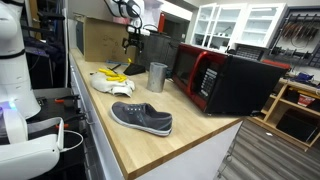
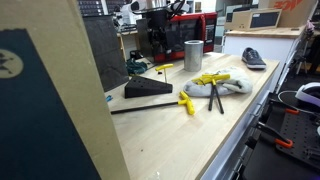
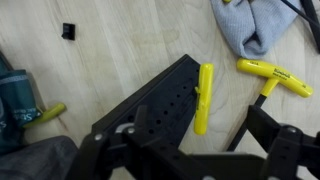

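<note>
My gripper (image 3: 188,150) is open and empty, with its two black fingers at the bottom of the wrist view. It hovers above a black perforated wedge-shaped holder (image 3: 165,105) on the wooden counter. A yellow-handled tool (image 3: 203,98) stands upright in the holder at its right edge, between the fingers. A second yellow T-handle tool (image 3: 270,72) lies further right, near a grey cloth (image 3: 250,25). In both exterior views the gripper (image 1: 133,42) (image 2: 155,45) hangs at the back of the counter, over the holder (image 2: 150,90).
A metal cup (image 1: 157,77) (image 2: 193,55) stands near the cloth (image 1: 108,82) (image 2: 225,85). A grey shoe (image 1: 142,118) (image 2: 253,58) lies near the counter's front. A red and black microwave (image 1: 225,78) sits beside them. A teal fabric item (image 3: 18,100) and a small black piece (image 3: 68,31) are nearby.
</note>
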Motion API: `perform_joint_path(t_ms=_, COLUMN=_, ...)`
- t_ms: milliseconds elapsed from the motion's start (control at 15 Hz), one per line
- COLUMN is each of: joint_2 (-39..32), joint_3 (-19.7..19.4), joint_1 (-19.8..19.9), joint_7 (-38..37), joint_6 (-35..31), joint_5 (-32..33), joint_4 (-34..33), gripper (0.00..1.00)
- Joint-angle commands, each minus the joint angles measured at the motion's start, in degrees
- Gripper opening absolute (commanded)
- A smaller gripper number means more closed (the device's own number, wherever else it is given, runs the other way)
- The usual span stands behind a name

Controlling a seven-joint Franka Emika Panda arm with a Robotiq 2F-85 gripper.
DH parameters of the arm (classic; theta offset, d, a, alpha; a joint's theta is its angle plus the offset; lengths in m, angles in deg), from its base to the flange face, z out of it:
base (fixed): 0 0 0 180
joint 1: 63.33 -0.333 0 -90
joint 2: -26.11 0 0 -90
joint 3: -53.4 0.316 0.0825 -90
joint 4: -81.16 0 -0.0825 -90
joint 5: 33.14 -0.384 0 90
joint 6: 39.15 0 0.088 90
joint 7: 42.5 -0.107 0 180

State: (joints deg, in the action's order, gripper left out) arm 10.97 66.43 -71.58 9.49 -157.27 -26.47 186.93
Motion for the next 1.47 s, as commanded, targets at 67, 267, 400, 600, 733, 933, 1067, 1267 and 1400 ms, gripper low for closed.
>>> perform_joint_path(t_ms=67, joint_2=-0.6, joint_3=-0.1, joint_1=-0.6, joint_7=0.6, joint_6=0.3, joint_5=0.0, joint_4=-0.3, gripper=1.0)
perform_joint_path(t_ms=267, joint_2=-0.7, joint_3=-0.1, joint_1=-0.6, joint_7=0.6, joint_6=0.3, joint_5=0.0, joint_4=-0.3, gripper=1.0)
perform_joint_path(t_ms=400, joint_2=-0.6, joint_3=-0.1, joint_1=-0.8, joint_7=-0.2, joint_6=-0.5, joint_5=0.1, joint_4=-0.1, gripper=1.0)
perform_joint_path(t_ms=600, joint_2=-1.1, joint_3=0.2, joint_1=-1.2, joint_7=-0.4, joint_6=-3.6, joint_5=0.4, joint_4=0.7, gripper=1.0)
perform_joint_path(t_ms=733, joint_2=-1.3, joint_3=0.2, joint_1=-1.5, joint_7=-0.6, joint_6=-5.1, joint_5=0.8, joint_4=1.2, gripper=1.0)
perform_joint_path(t_ms=933, joint_2=-1.3, joint_3=0.2, joint_1=-1.6, joint_7=0.1, joint_6=-6.2, joint_5=0.7, joint_4=2.7, gripper=1.0)
perform_joint_path(t_ms=1067, joint_2=-0.2, joint_3=0.0, joint_1=-1.5, joint_7=0.0, joint_6=-7.6, joint_5=1.1, joint_4=5.1, gripper=1.0)
perform_joint_path(t_ms=1267, joint_2=1.4, joint_3=0.0, joint_1=-1.0, joint_7=0.3, joint_6=-10.8, joint_5=0.9, joint_4=9.2, gripper=1.0)
perform_joint_path(t_ms=1400, joint_2=2.0, joint_3=-0.2, joint_1=-1.0, joint_7=-0.4, joint_6=-13.0, joint_5=1.3, joint_4=11.2, gripper=1.0)
